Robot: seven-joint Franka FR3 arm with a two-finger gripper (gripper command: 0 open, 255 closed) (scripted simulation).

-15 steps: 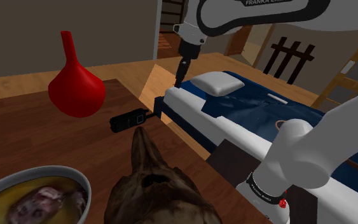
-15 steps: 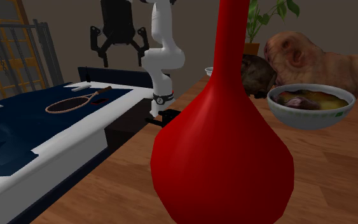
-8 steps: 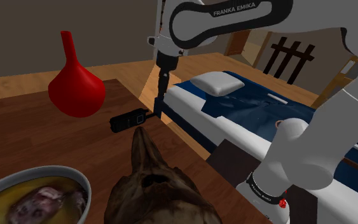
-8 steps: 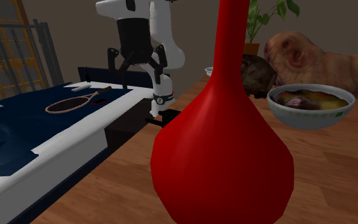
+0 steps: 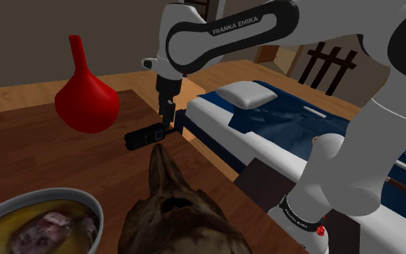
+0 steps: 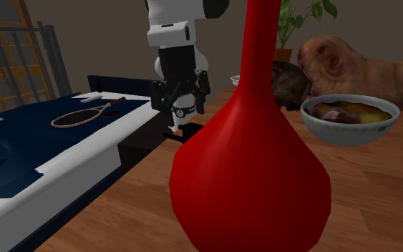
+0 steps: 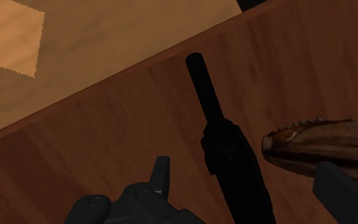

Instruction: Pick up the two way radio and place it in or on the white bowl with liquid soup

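Note:
The black two way radio (image 5: 146, 136) lies flat on the wooden table (image 5: 42, 155) near its edge by the bed, antenna (image 7: 203, 83) pointing away from the bowl. My gripper (image 5: 168, 124) hangs open just above the radio's antenna end. Through the wrist camera the radio body (image 7: 234, 172) sits between the spread fingers (image 7: 161, 178), untouched. The second exterior view has the gripper (image 6: 180, 102) above the radio (image 6: 184, 131). The white bowl (image 5: 86, 200) of yellowish soup sits at the shoulder view's lower left; its wall (image 6: 346, 132) also faces the second exterior camera.
A red long-necked vase (image 5: 86, 97) stands beyond the radio and looms large as vase (image 6: 250, 165). A brown pointed figure (image 5: 172, 209) stands close to the radio, between it and the bowl. A blue-covered bed (image 5: 288, 119) runs beside the table, with a racket (image 6: 85, 114) on it.
The arm swung down and toward the shoulder view's left, from above the bed's edge to just over the radio. The fingers stayed open. The radio has not moved.

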